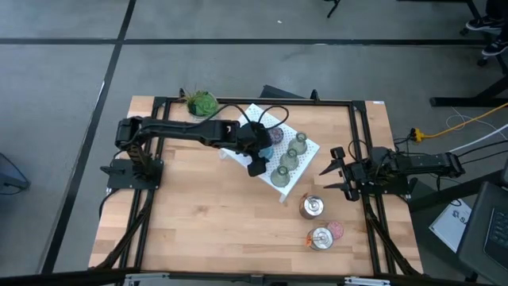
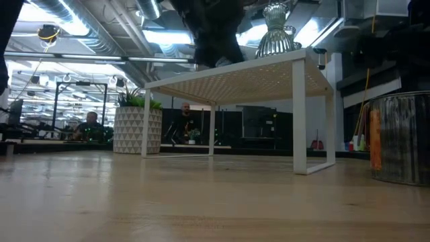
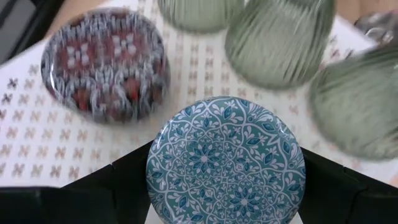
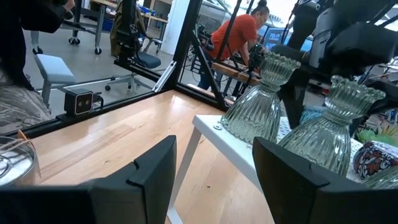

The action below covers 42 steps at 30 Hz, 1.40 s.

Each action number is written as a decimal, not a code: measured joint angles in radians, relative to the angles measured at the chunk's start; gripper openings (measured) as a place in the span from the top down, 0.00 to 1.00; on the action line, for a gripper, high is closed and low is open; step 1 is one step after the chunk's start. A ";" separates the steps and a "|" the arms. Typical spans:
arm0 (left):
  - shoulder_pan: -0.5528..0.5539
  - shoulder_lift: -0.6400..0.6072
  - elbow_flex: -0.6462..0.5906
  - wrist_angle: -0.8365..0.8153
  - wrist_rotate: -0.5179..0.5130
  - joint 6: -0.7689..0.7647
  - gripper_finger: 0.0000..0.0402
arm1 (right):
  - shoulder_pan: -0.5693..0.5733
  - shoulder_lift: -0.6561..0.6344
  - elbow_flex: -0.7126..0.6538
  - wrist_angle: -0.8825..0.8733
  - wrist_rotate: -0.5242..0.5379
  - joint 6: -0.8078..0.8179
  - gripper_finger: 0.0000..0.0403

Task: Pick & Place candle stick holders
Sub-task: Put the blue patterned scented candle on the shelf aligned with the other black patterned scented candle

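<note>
High view: the left gripper point(image 1: 255, 151) hangs over the white stand point(image 1: 305, 171) near the table's point(image 1: 198, 222) far edge, by three green holders point(image 1: 291, 152). The right gripper point(image 1: 333, 176) waits near the right edge, fingers spread. Two silver holders point(image 1: 312, 207) and a pink one point(image 1: 336, 229) sit toward the near right corner.

Low view: a green holder point(image 2: 274, 30) stands on the stand point(image 2: 295, 67).

Left wrist view: the fingers pinch the blue holder point(image 3: 226, 158); the purple holder point(image 3: 104, 63) lies just beside it.

Right wrist view: open fingers point(image 4: 149, 171) face two green holders point(image 4: 256, 102).
</note>
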 joint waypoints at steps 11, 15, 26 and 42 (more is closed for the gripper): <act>0.010 0.020 0.001 0.012 -0.006 0.007 0.24 | 0.000 0.000 0.000 -0.013 0.000 0.000 0.47; 0.009 0.021 0.000 0.007 -0.019 0.036 0.21 | 0.000 0.000 0.000 -0.013 0.000 0.000 0.47; 0.010 -0.001 0.000 -0.004 -0.020 0.071 0.13 | 0.000 0.000 0.000 -0.013 0.000 0.000 0.47; 0.008 -0.052 0.000 -0.259 -0.024 0.015 0.14 | 0.000 0.000 0.000 -0.013 0.000 0.000 0.47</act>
